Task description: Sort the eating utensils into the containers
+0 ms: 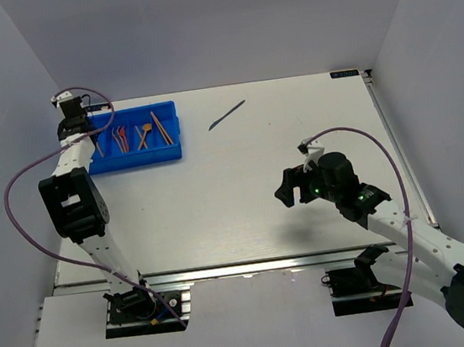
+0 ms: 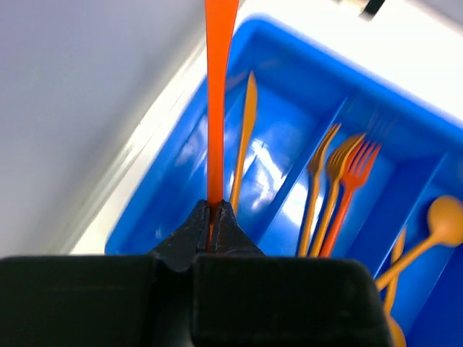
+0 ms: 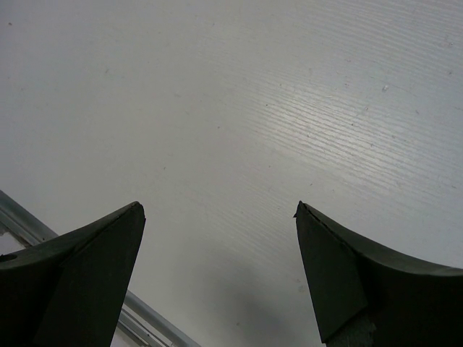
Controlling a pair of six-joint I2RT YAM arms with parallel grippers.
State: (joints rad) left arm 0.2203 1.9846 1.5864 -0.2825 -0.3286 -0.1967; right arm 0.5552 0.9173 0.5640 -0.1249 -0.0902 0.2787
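My left gripper [image 2: 214, 210] is shut on a red-orange utensil [image 2: 217, 108], a thin flat strip that runs up out of the frame. I hold it over the leftmost compartment of the blue tray [image 2: 304, 43], where an orange knife [image 2: 249, 130] lies. Two orange forks and a red fork [image 2: 353, 181] lie in the compartment beside it, and orange spoons [image 2: 438, 224] further right. In the top view the left gripper [image 1: 82, 128] is at the tray's [image 1: 150, 159] left end. A dark knife [image 1: 226, 115] lies on the table right of the tray. My right gripper [image 1: 289, 190] is open and empty.
The right wrist view shows the open right gripper [image 3: 219, 208] above bare white table, with a metal rail [image 3: 43, 235] at the lower left. Grey walls enclose the table on the left, back and right. The tray sits at the far left corner.
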